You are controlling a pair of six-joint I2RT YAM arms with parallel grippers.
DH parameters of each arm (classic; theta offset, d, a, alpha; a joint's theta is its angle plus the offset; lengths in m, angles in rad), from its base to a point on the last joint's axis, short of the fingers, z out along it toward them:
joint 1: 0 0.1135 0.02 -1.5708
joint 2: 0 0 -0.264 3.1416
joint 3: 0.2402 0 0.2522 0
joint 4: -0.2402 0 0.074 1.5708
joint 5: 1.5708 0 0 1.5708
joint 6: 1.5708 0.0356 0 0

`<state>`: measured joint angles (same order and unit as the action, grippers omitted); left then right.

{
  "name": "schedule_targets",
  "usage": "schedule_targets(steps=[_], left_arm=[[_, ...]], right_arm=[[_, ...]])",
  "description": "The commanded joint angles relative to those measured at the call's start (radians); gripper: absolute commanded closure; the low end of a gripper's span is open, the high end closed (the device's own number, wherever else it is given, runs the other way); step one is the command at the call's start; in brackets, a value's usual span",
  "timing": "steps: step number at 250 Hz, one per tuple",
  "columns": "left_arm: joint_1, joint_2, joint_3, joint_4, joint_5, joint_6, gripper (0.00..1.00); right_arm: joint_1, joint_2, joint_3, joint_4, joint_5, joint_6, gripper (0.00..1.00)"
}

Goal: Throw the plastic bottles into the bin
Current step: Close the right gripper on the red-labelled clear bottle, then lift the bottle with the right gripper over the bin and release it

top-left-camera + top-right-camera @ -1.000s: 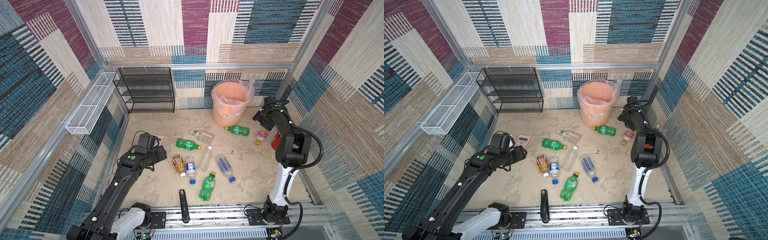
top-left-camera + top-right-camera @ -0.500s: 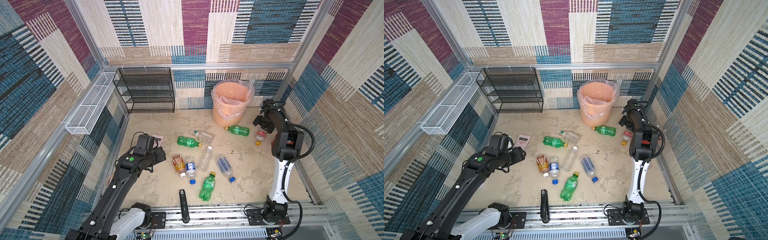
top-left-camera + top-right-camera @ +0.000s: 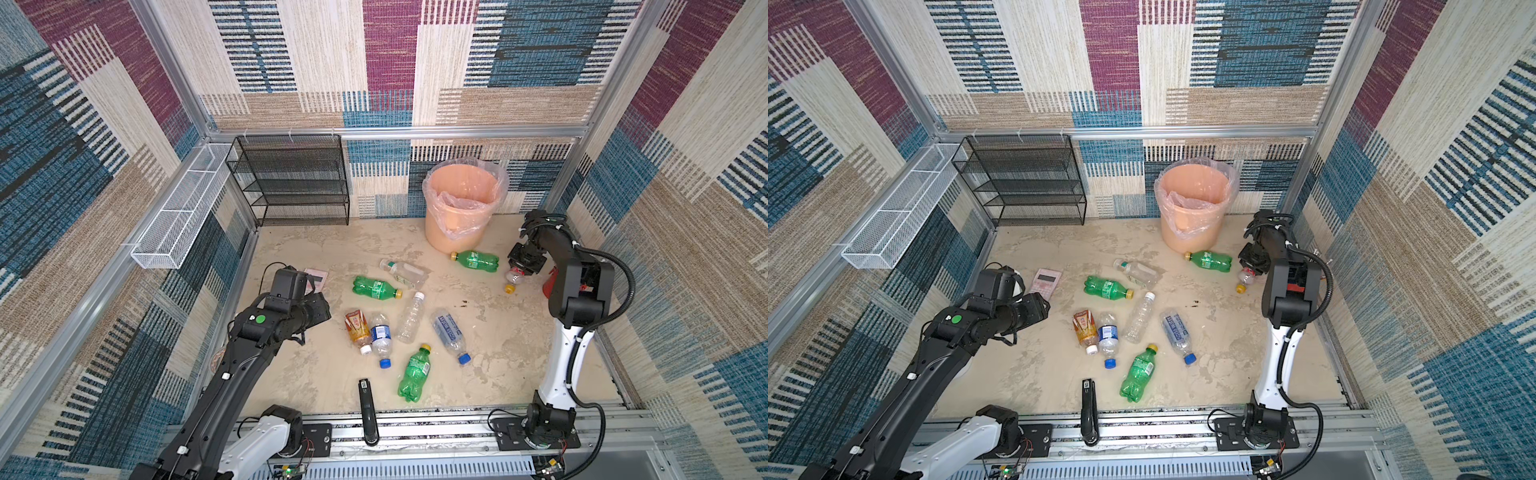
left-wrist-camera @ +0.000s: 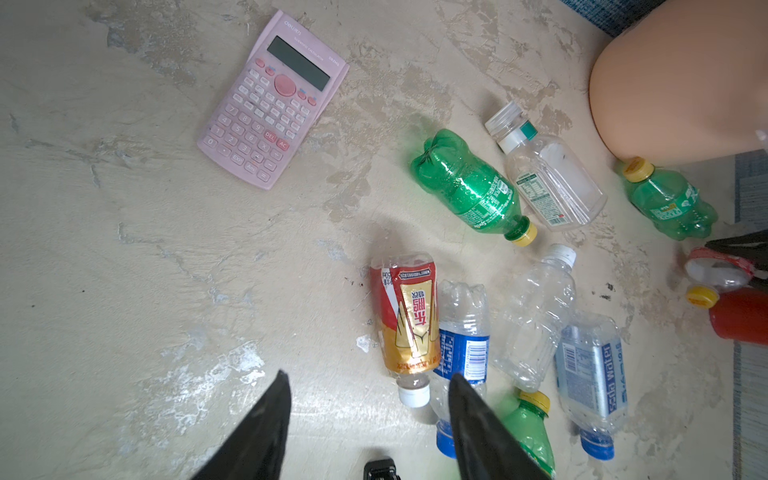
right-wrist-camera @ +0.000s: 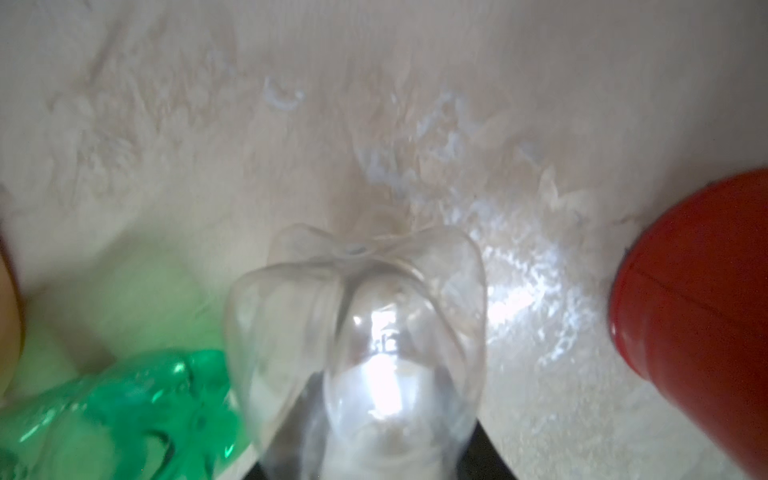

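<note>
Right tool [image 3: 524, 266] clamped on a clear yellow-capped bottle [image 3: 515, 277] near the worktop's [image 3: 519, 353] right edge.

From my remote seat, I see that bottle sitting between a green bottle [image 3: 476, 261] and a red cup [image 5: 698, 316], with the side wall close behind my arm. The bin [image 3: 457, 224] stands nearby against the back wall. My left tool [image 4: 368, 376] hangs with its fingers apart and nothing between them, beside the other bottles [image 3: 411, 318] scattered mid-worktop. Bare surface lies at the front right, and at the back to the left of the bin.
</note>
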<state>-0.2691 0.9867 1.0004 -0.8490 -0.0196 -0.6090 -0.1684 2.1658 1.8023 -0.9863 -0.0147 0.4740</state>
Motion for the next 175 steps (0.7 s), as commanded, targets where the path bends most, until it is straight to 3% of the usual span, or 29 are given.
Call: schedule_targets(steps=[1, 48, 121, 175], left_arm=[[0.001, 0.000, 0.014, 0.003, 0.007, -0.027, 0.38], [0.001, 0.024, 0.027, 0.035, 0.030, -0.029, 0.38], [0.001, 0.097, 0.063, 0.092, 0.088, -0.057, 0.38], [0.001, 0.142, 0.077, 0.128, 0.129, -0.102, 0.39]], right_arm=[[0.005, -0.128, -0.132, 0.116, -0.101, 0.014, 0.67], [0.070, -0.408, -0.404, 0.249, -0.171, 0.046, 0.68], [0.186, -0.874, -0.805, 0.517, -0.278, 0.228, 0.73], [0.250, -1.112, -0.999, 0.796, -0.252, 0.357, 0.77]])
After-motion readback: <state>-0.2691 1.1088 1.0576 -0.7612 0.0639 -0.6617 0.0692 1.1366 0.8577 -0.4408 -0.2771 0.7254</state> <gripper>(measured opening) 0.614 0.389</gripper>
